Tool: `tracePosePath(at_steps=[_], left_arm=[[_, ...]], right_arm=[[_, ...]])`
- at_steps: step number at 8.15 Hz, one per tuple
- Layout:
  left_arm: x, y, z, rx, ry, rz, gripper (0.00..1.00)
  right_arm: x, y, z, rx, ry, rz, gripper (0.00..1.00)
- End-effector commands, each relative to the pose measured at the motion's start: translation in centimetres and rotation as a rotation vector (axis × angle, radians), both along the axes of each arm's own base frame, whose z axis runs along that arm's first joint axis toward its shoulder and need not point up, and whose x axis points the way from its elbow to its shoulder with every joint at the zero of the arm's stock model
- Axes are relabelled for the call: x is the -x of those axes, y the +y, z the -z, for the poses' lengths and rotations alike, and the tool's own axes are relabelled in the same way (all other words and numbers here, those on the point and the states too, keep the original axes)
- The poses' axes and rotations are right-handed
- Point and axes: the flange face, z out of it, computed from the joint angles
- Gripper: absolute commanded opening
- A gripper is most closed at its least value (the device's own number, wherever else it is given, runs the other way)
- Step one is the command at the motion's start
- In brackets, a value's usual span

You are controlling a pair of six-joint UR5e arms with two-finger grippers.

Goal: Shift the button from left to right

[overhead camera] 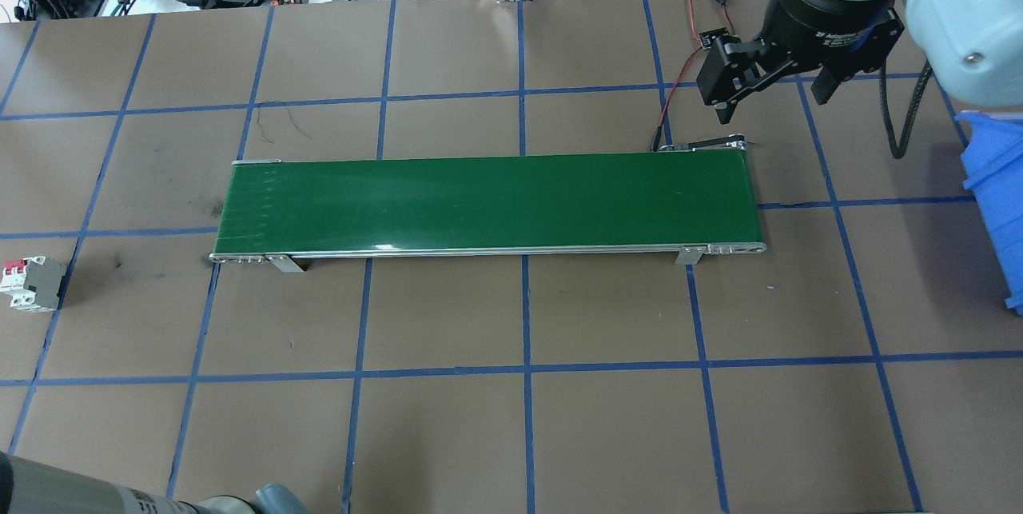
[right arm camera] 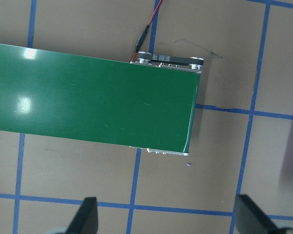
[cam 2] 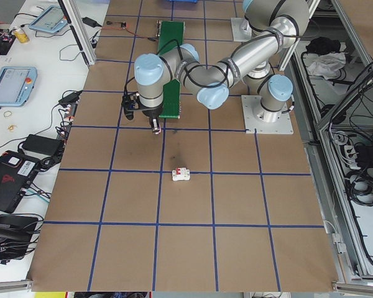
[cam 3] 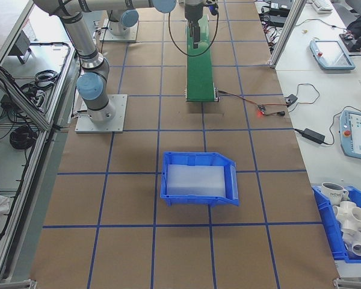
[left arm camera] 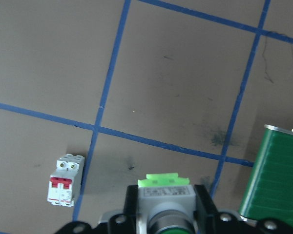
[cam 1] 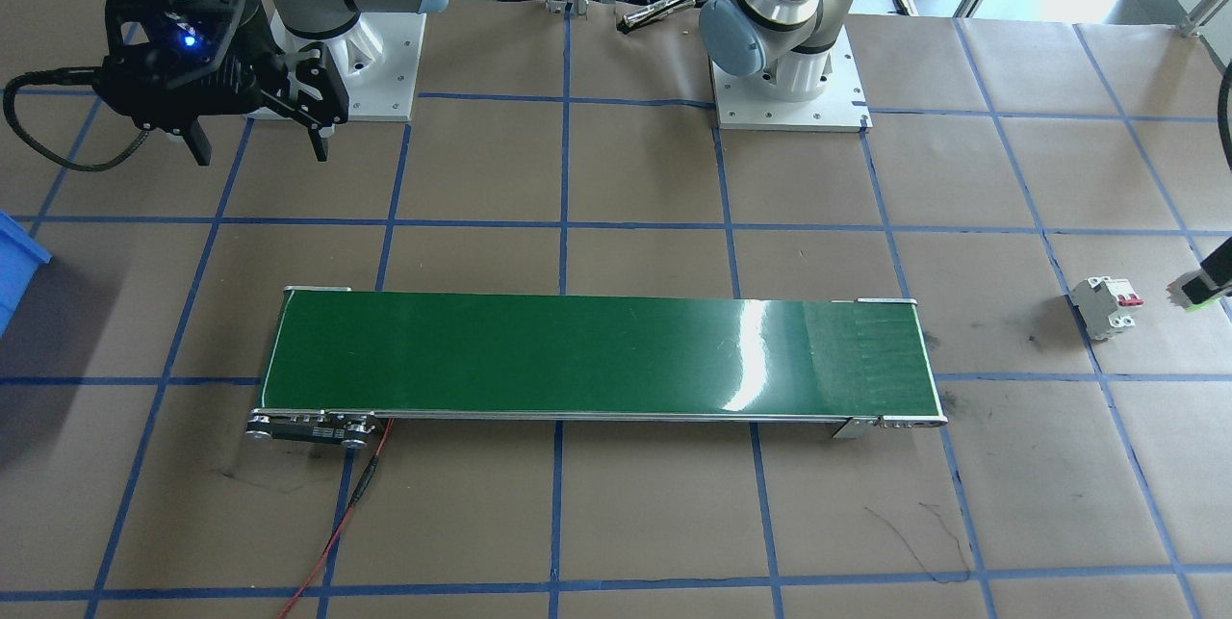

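The button (left arm camera: 164, 194), a white boxy body with a round cap and a light-green tab, sits between the fingers of my left gripper (left arm camera: 166, 212), which is shut on it. The gripper hangs above the brown table off the conveyor's left end, and in the front-facing view it shows at the right edge (cam 1: 1203, 287). My right gripper (cam 1: 260, 142) hovers open and empty beside the conveyor's right end. Its fingertips (right arm camera: 90, 214) stand far apart in the right wrist view.
A green conveyor belt (overhead camera: 487, 202) lies across the table's middle, with a red wire (cam 1: 337, 532) at its right end. A white circuit breaker with red levers (left arm camera: 63, 180) lies near the left gripper. A blue bin (cam 3: 198, 177) stands at the robot's far right.
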Motion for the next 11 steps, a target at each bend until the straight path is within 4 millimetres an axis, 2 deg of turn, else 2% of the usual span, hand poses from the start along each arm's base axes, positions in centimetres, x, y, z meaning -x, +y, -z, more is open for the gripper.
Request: tracePosePath(at_steps=[1, 2, 4, 5, 6, 7, 8, 9, 10, 11], left_arm=[[10.2, -3.6, -0.1, -0.021, 0.032, -0.351, 0.14], [13.6, -3.8, 0.0, -0.046, 0.038, -0.430, 0.00], [20.1, -3.2, 1.1, -0.102, 0.040, -0.516, 0.00], [23.3, -1.9, 2.7, -0.208, 0.065, -0.721, 0.00], [26.2, -0.6, 3.2, -0.235, 0.098, -0.735, 0.00], [27.2, -0.2, 4.9, -0.262, 0.090, -0.779, 0.00], [27.1, -0.2, 5.6, -0.230, 0.078, -0.917, 0.00], [27.0, -0.2, 6.1, -0.176, 0.078, -0.947, 0.00], [27.1, 0.4, 8.1, -0.197, 0.067, -0.980, 0.00], [27.1, 0.5, 9.2, -0.151, 0.079, -1.040, 0.00]], right_arm=[[0.0, 0.0, 0.1, -0.003, 0.000, 0.000, 1.00], [0.0, 0.0, 0.1, -0.003, 0.000, 0.000, 1.00], [0.0, 0.0, 0.1, -0.003, 0.000, 0.000, 1.00], [0.0, 0.0, 0.1, -0.003, 0.000, 0.000, 1.00], [0.0, 0.0, 0.1, -0.003, 0.000, 0.000, 1.00], [0.0, 0.0, 0.1, -0.003, 0.000, 0.000, 1.00], [0.0, 0.0, 0.1, -0.003, 0.000, 0.000, 1.00], [0.0, 0.0, 0.1, -0.003, 0.000, 0.000, 1.00], [0.0, 0.0, 0.1, -0.004, 0.000, 0.000, 1.00], [0.0, 0.0, 0.2, -0.004, 0.000, 0.000, 1.00]])
